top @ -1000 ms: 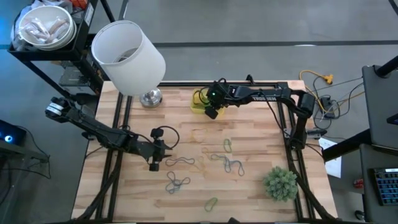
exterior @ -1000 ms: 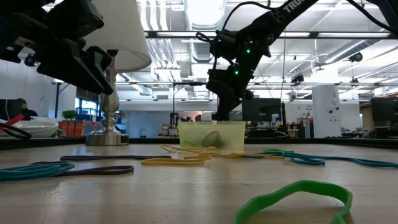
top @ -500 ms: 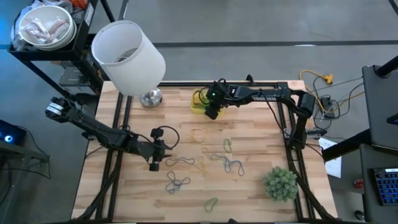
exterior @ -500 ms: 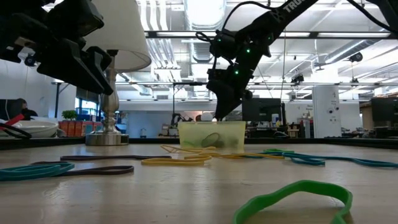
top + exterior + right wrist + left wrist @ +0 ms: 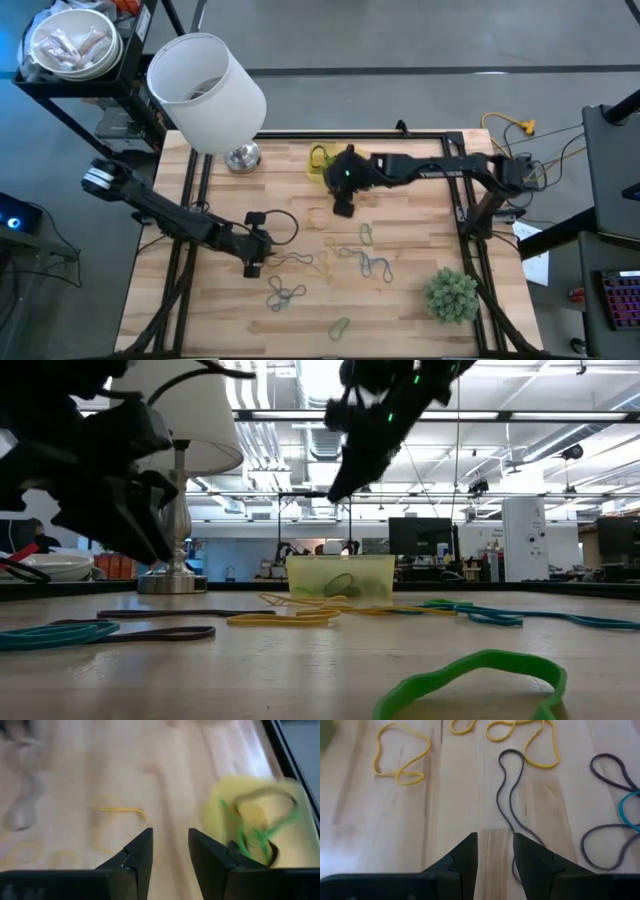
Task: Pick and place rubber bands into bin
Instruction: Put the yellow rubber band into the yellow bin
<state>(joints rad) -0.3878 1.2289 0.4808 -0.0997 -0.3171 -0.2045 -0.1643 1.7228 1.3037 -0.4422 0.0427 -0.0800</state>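
Several rubber bands lie flat on the wooden table: a dark one (image 5: 288, 262), a tangle (image 5: 285, 294), green ones (image 5: 340, 326) (image 5: 366, 234) and tan ones (image 5: 320, 215). The yellow bin (image 5: 320, 163) stands at the table's far side and holds green and dark bands (image 5: 255, 827). My right gripper (image 5: 342, 208) hovers open just near of the bin, with nothing between its fingers (image 5: 170, 842). My left gripper (image 5: 251, 268) hangs open above the dark band (image 5: 510, 795), whose loop lies ahead of its fingertips, clear of them.
A lamp with a big white shade (image 5: 205, 90) and a metal foot (image 5: 242, 157) stands at the far left corner. A green plant (image 5: 450, 293) sits at the near right. A shelf with a white bowl (image 5: 70, 45) lies beyond the left edge.
My right gripper has risen out of the bin and swung toward the table's near edge, rolling as it went; it now hovers over bare wood beside the bin. My left gripper has sunk a little toward the dark band.
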